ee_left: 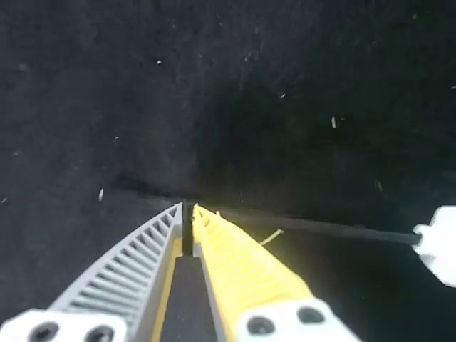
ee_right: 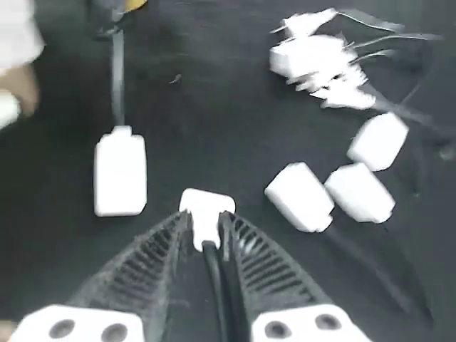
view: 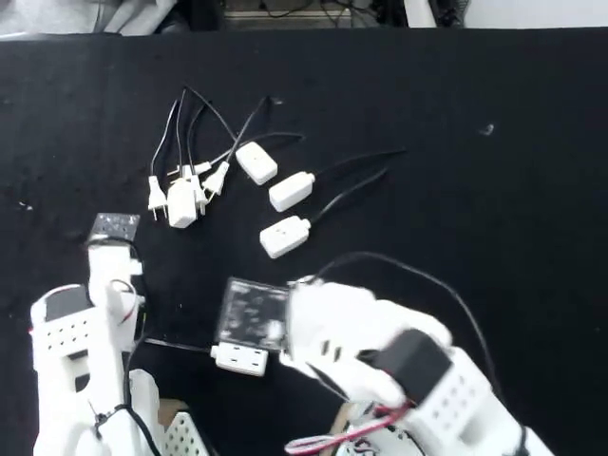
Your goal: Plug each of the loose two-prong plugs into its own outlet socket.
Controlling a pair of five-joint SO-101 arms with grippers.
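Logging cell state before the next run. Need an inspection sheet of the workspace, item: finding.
Surface: black cloth table, a few light specks.
Job's things: bunch of loose plugs; three sockets beside it; fourth socket near the arms.
Clutter: nothing seen.
Hands: left hand shut on the fourth socket's lead; right hand shut on a white corded piece, plug or socket unclear.
Cables: black leads tangled at the plug bunch; the fourth socket's lead runs toward the left arm.
Surroundings: pale items beyond the far table edge, not identifiable.
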